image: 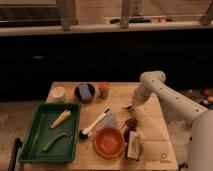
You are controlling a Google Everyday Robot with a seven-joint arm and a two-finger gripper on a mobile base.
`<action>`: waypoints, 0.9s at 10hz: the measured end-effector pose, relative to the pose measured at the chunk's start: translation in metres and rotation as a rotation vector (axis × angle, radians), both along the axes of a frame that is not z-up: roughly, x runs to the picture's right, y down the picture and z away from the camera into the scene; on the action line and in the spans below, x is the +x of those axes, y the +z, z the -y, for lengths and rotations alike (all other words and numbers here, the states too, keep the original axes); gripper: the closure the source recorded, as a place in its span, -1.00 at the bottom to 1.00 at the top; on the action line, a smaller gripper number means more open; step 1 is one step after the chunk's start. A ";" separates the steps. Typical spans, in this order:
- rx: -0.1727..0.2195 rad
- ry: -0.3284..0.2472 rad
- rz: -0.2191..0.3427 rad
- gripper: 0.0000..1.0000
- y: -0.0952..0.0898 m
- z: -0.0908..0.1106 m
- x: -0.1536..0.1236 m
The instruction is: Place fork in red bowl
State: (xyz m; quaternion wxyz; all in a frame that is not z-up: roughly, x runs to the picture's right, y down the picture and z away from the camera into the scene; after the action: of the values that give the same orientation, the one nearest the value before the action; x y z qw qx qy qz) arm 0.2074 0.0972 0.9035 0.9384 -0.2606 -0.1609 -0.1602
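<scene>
The fork (127, 107) is a small dark utensil seen against the wooden table (115, 100), right of centre. My gripper (132, 104) hangs low over the table at the fork's right end; whether it touches the fork I cannot tell. My white arm (165, 92) reaches in from the right. The red bowl (109, 142) stands near the table's front edge, below and left of the fork.
A long white-handled utensil with a black end (95, 124) lies between fork and green tray (30, 145). A dark bowl with something blue (85, 92), an orange jar (103, 89) and a white cup (59, 93) stand at the back. Dark bits (131, 122) and a white packet (134, 146) lie right of the red bowl.
</scene>
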 end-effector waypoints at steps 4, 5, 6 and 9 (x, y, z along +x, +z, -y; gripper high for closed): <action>0.040 0.002 0.027 1.00 -0.018 0.012 0.005; 0.043 -0.001 0.034 1.00 -0.019 0.013 0.004; 0.045 -0.003 0.039 1.00 -0.021 0.013 0.004; 0.053 -0.013 0.057 1.00 -0.026 0.015 0.001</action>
State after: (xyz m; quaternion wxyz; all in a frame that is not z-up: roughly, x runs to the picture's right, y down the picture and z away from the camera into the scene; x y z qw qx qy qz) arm 0.2083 0.0822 0.8777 0.9389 -0.2318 -0.1817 -0.1780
